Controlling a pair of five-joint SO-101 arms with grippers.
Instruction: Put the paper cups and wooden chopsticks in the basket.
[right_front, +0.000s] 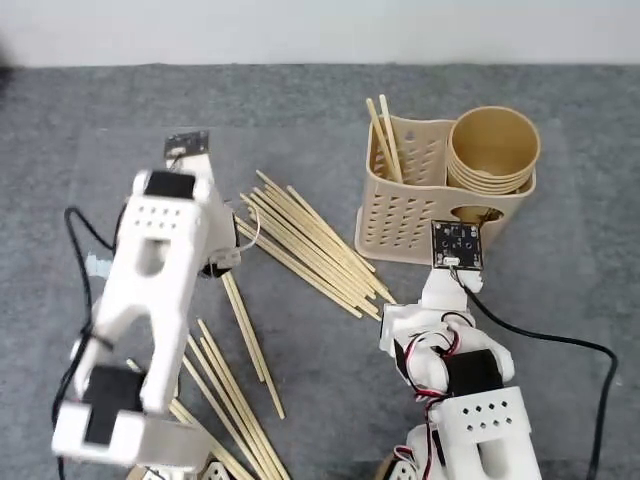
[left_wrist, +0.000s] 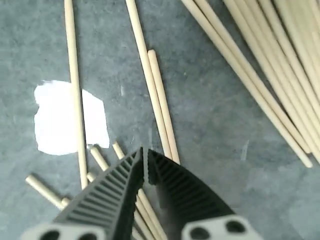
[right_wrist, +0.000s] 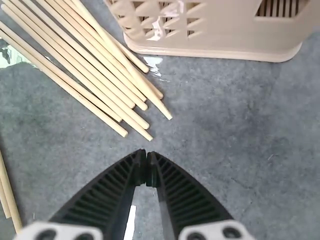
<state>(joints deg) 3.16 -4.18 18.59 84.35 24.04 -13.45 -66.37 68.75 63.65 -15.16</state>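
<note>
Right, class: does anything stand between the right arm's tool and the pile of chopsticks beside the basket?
Nothing visible does. Only bare grey mat lies between the right tool, shut and empty, and the nearest ends of the chopsticks, which lie flat beside the basket.

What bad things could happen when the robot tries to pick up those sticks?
The left claw is shut just above two chopsticks lying side by side, so it might nudge them or grab both at once. The right claw, shut too, is near the chopstick pile beside the basket; pulling one could roll the others away.
</note>
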